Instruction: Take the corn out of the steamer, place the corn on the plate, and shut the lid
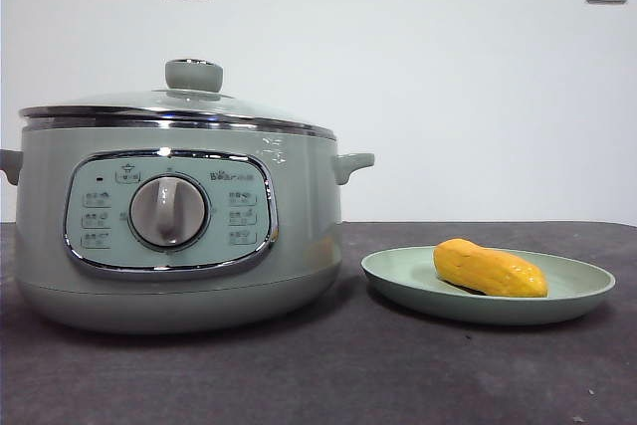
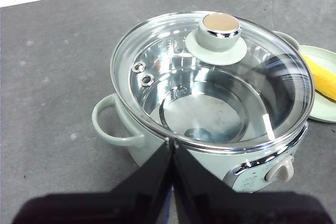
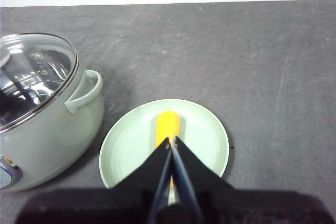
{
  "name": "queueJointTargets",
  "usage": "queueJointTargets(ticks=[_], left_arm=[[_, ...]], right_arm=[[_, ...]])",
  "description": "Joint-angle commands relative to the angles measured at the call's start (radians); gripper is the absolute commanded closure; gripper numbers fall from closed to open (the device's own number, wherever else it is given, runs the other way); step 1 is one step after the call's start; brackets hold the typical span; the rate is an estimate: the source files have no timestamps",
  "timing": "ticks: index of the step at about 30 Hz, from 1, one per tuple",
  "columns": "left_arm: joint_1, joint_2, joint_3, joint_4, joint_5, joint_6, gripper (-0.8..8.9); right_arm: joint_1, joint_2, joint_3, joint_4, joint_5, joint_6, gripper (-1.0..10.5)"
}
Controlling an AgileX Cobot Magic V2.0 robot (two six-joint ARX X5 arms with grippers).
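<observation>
You see the corn (image 1: 489, 268) lying on the plate (image 1: 582, 291), just beside the steamer (image 1: 299, 246) on the dark counter (image 1: 398, 375). The lid (image 2: 157, 51) sits closed on the steamer. Your left pincer (image 2: 171, 148) is held back on the near side of the steamer, jaws together and empty; your right pincer (image 3: 171, 145) is held back on the near side of the plate, also closed, empty.

Steamer (image 1: 174, 236): left side handle cut off by the picture's edge in the front view; panel markings around the dial too small to read. In the right wrist view the lid (image 3: 31, 77) and pot run off the edge. Corn (image 3: 168, 124): near end hidden behind the right gripper (image 3: 171, 142), whose closed jaws also cover part of the plate (image 3: 131, 140). In the left wrist view the plate and corn are cut off at the edge; the left gripper (image 2: 170, 142) hides part of the steamer wall
</observation>
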Motion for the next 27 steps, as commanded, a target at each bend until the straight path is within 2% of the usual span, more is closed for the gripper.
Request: queueJointTargets(ticks=[1, 7, 10, 12, 16, 18, 21, 27], left_arm=[[0.0, -0.002, -0.005, 0.005, -0.005, -0.006, 8.17], [0.021, -0.061, -0.006, -0.001, -0.036, 0.038, 8.17], [0.076, -0.131, -0.036, 0.093, -0.039, 0.085, 8.17], [0.134, -0.188, -0.1, 0.209, -0.027, 0.114, 8.17], [0.259, -0.283, -0.279, 0.41, -0.015, 0.11, 8.17], [0.32, -0.319, -0.382, 0.484, 0.05, 0.109, 8.17], [0.39, -0.358, -0.507, 0.544, 0.129, 0.107, 8.17], [0.462, -0.401, -0.651, 0.558, 0.155, 0.058, 8.17]], right_arm=[[0.001, -0.001, -0.009, 0.005, 0.004, 0.012, 9.5], [0.001, -0.001, -0.009, 0.005, 0.003, 0.012, 9.4], [0.001, -0.001, -0.009, 0.005, 0.004, 0.012, 9.4], [0.001, -0.001, -0.009, 0.005, 0.004, 0.012, 9.5], [0.001, -0.001, -0.009, 0.005, 0.003, 0.012, 9.4], [0.001, -0.001, -0.009, 0.005, 0.003, 0.012, 9.5], [0.001, -0.001, -0.009, 0.005, 0.003, 0.012, 9.5], [0.001, -0.001, -0.009, 0.005, 0.004, 0.012, 9.5]])
